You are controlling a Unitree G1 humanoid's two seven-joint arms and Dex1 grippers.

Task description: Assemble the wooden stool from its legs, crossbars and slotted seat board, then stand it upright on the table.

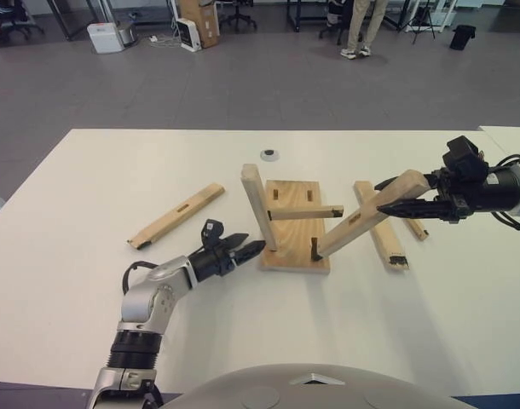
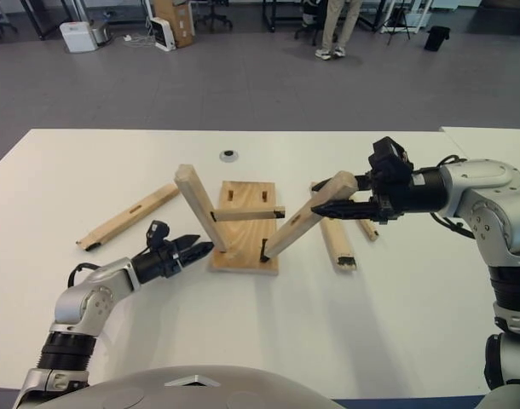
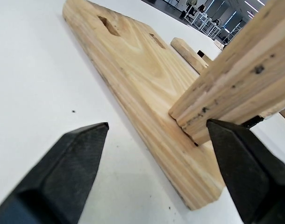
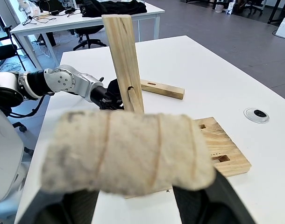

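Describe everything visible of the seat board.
The seat board is a pale wooden rectangle lying flat on the white table. Two far slots are empty; at its near end stand the left leg, leaning left, and the right leg, tilted right in the right gripper. The open left gripper is by its near left corner.

We can read no text, nos. or signs anywhere. The board (image 3: 147,60) shows only grain, dark specks & a small row of dots by a slot. The box (image 1: 205,17) on the floor at the back may carry a label, but it's too small for us to tell.
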